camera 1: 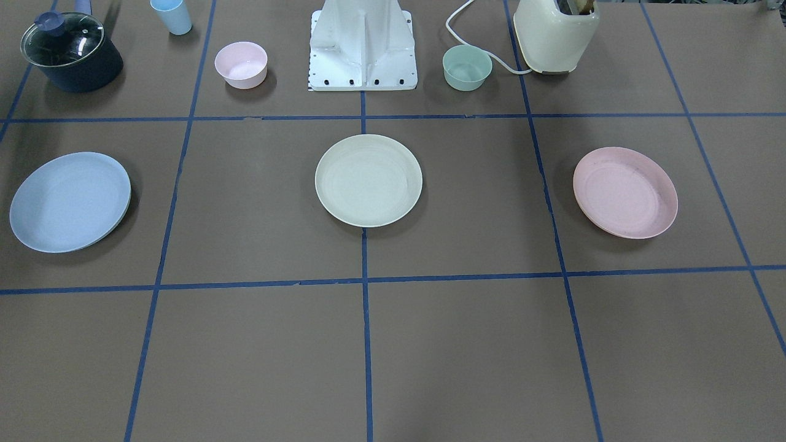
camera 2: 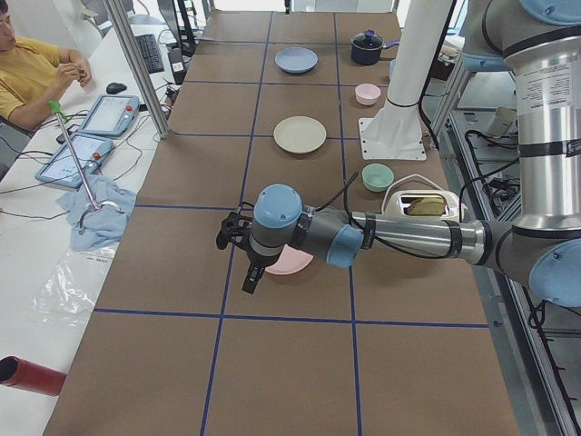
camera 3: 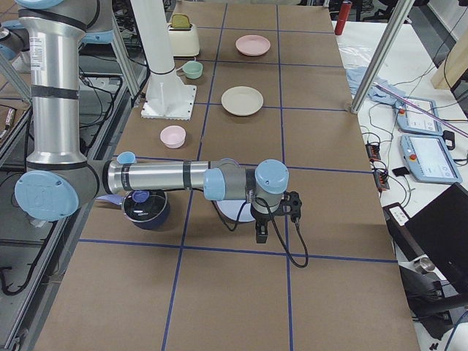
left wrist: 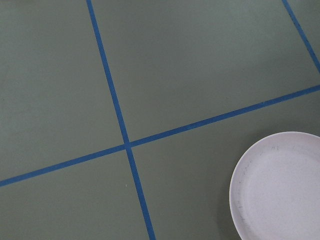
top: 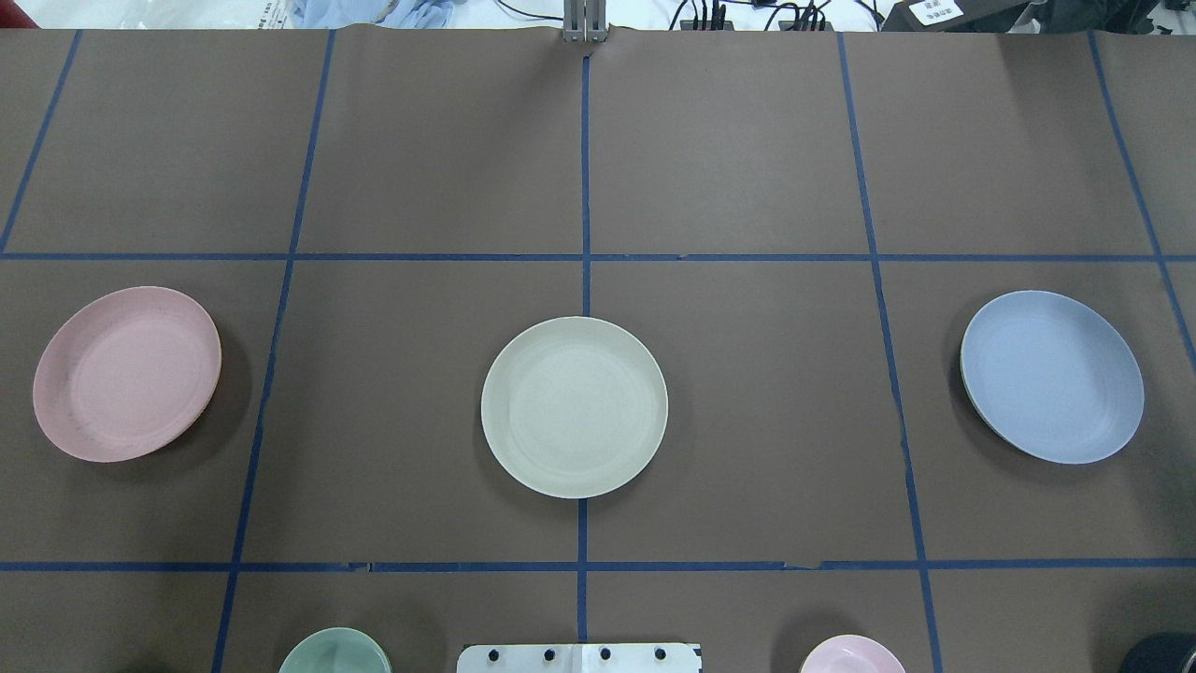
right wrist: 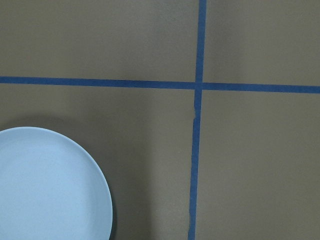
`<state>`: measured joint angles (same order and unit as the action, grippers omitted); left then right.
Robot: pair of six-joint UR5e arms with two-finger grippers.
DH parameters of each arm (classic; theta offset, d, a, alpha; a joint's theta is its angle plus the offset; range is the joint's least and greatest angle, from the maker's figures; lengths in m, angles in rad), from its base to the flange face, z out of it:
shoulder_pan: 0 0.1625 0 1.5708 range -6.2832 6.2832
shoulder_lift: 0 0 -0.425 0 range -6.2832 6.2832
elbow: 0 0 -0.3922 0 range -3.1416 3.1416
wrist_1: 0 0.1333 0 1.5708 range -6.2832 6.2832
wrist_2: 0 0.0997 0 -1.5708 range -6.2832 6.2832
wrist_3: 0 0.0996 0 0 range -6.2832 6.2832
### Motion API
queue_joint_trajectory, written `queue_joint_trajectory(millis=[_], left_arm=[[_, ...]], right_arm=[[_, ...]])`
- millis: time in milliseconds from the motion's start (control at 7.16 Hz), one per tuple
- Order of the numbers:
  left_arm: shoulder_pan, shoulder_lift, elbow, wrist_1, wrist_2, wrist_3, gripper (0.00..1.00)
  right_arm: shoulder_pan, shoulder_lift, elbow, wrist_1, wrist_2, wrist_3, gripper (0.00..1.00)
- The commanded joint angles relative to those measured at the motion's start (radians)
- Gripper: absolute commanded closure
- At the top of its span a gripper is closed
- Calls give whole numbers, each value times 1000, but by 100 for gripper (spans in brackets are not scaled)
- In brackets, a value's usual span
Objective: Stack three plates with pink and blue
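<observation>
The three plates lie apart in a row on the brown table. The cream-white plate [camera 1: 368,180] is in the middle [top: 574,406]. The pale pink plate [top: 127,373] lies on my left side [camera 1: 625,192], the light blue plate [top: 1051,376] on my right [camera 1: 70,201]. My left gripper [camera 2: 250,283] hangs above the table just beside the pink plate [left wrist: 280,187]. My right gripper [camera 3: 262,234] hangs just beside the blue plate [right wrist: 50,185]. Both grippers show only in the side views, so I cannot tell if they are open or shut.
Along the robot's edge stand a dark pot with a glass lid [camera 1: 72,51], a small blue cup [camera 1: 172,15], a small pink bowl [camera 1: 241,64], the white robot base [camera 1: 362,46], a small green bowl [camera 1: 467,67] and a cream toaster [camera 1: 556,34].
</observation>
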<state>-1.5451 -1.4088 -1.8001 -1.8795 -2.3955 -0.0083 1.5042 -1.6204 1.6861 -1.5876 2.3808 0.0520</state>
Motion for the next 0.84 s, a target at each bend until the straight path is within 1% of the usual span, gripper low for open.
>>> queue_joint_trajectory(millis=[0,419,699], left_arm=[[-1,-1,-4,-12,-2,5,0],[-1,13,-16,-13,-1,-4,0],[0,2,2,-21,4,-4,0]], right_arm=[[1,-3,0,3,0,2,0],[1,-23,4,9,1,2,0],[1,-47,0,79,-3,2,0]])
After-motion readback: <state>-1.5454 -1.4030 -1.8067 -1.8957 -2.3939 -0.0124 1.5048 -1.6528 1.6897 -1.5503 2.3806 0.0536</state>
